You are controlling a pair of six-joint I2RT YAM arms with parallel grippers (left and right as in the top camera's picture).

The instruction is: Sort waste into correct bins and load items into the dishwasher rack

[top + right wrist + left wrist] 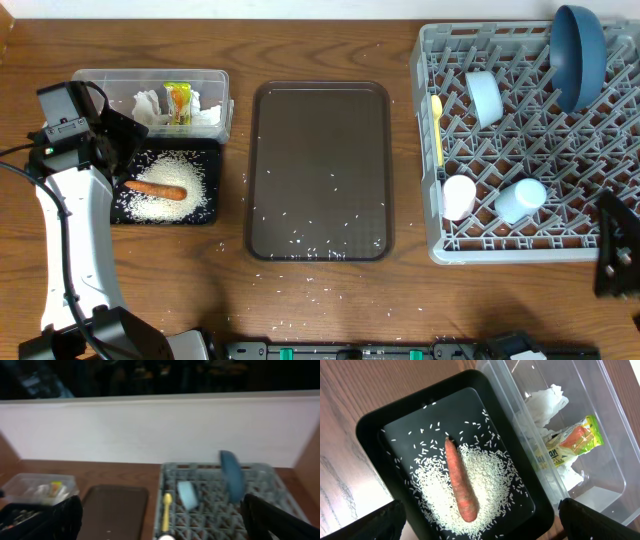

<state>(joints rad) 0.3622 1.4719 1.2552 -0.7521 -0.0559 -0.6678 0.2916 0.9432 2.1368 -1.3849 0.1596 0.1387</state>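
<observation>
The black tray (205,150) (375,425) holds white rice (180,170) (485,475) and the orange carrot (156,189) (460,485). The clear tub (220,85) (615,460) behind it holds white tissues (150,105) (545,400) and the yellow-green wrapper (179,102) (575,440). My left gripper (118,140) (480,527) is open and empty above the tray's left edge. In the grey rack (560,150) (215,510) are the dark blue plate (580,45) (231,475), pale blue bowl (485,97) (187,495), yellow spoon (436,130) (166,507), white-pink cup (459,197) and light blue cup (520,200). My right gripper (612,245) (160,520) is open and empty, raised at the rack's right front.
The dark brown serving tray (320,130) (115,507) lies in the middle with scattered rice grains on it. More loose grains lie on the wooden table (300,300) in front of it. A white wall closes the far side in the right wrist view.
</observation>
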